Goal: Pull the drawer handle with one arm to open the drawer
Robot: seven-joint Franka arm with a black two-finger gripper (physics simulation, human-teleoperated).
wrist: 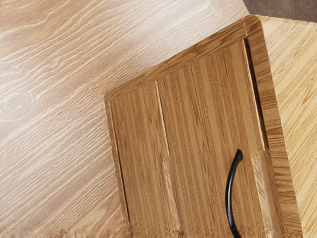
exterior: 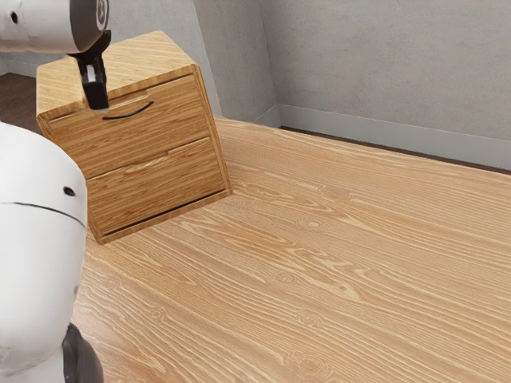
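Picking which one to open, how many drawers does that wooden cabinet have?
2. The upper drawer, with the black handle, and the lower drawer directly beneath it. None seem hidden.

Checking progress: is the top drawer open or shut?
Shut: the top drawer has its front flush with the lower drawer.

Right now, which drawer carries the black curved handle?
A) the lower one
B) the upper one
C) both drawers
B: the black handle sits on the upper drawer, while the lower drawer has a wooden grip instead.
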